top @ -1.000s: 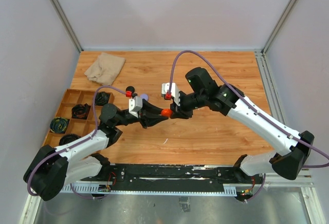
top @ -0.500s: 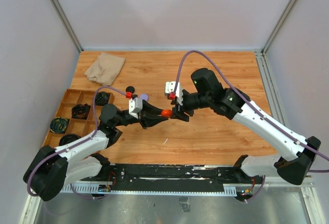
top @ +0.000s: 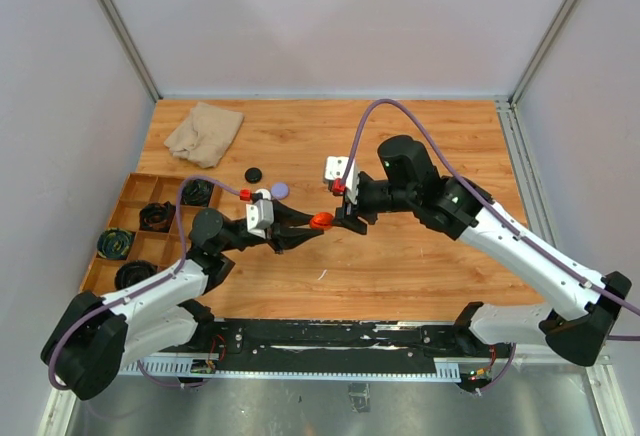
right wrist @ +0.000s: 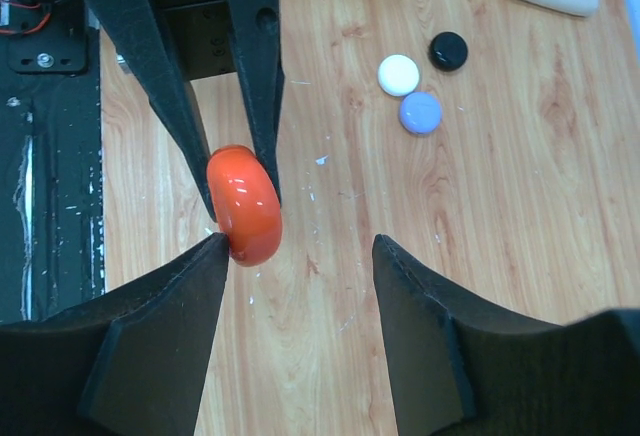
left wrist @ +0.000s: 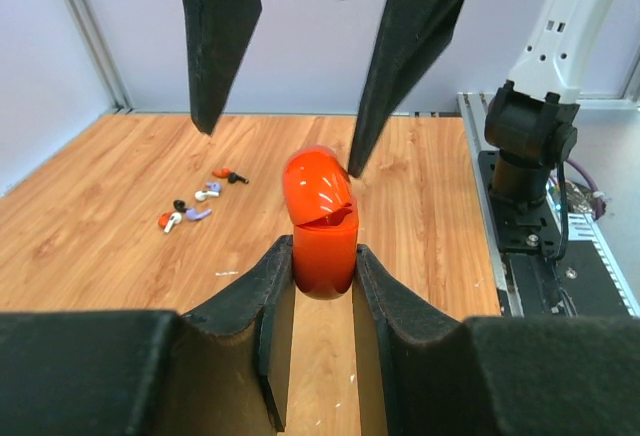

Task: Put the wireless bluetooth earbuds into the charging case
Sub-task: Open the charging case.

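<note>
Left claw [top: 310, 226] clamped on red case [left wrist: 320, 224], lower half pinched between both fingers, case held above counter [top: 420, 276]. 3 pucks [right wrist: 420, 113] (black, white, lilac) lie on the counter just behind that arm. Right claw [right wrist: 300, 246] open, its 2 fingers straddling the case top; 1 tip touching or just beside the case, cannot tell which. Earbuds [left wrist: 190, 213] lie loose in a small cluster on the counter, well apart from the case.

Right end effector [right wrist: 300, 246] has opened (around red case [right wrist: 245, 204]).
</note>
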You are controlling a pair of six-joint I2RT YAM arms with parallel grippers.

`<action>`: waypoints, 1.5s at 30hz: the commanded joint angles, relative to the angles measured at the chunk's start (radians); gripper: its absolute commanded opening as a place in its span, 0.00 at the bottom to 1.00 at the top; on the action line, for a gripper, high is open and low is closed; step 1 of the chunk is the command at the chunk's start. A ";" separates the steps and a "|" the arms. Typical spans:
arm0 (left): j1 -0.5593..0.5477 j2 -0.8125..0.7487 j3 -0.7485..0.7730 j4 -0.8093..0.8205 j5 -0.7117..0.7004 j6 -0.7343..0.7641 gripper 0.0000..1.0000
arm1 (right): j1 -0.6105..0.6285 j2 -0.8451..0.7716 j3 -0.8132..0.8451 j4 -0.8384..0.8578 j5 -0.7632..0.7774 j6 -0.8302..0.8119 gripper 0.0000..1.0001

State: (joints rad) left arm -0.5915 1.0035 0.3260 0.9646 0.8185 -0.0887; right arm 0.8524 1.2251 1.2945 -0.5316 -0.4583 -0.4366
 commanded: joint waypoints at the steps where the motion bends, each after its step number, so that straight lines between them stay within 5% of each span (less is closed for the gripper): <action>1: -0.006 -0.024 -0.025 0.022 0.009 0.060 0.00 | 0.009 -0.041 -0.012 0.071 0.090 0.020 0.60; 13: -0.007 -0.032 -0.046 0.020 -0.049 0.088 0.00 | 0.007 -0.045 -0.011 0.072 0.145 0.053 0.62; 20: -0.006 0.012 -0.042 0.120 -0.098 -0.034 0.00 | 0.008 -0.059 -0.068 0.093 -0.004 0.040 0.72; 45: -0.007 0.044 -0.027 0.137 0.011 -0.057 0.00 | 0.008 -0.056 -0.094 0.193 0.087 0.059 0.76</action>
State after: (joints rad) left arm -0.5915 1.0466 0.2863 1.0691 0.7685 -0.1722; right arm 0.8524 1.2011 1.1999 -0.3862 -0.4156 -0.3904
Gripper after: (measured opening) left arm 0.297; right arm 0.760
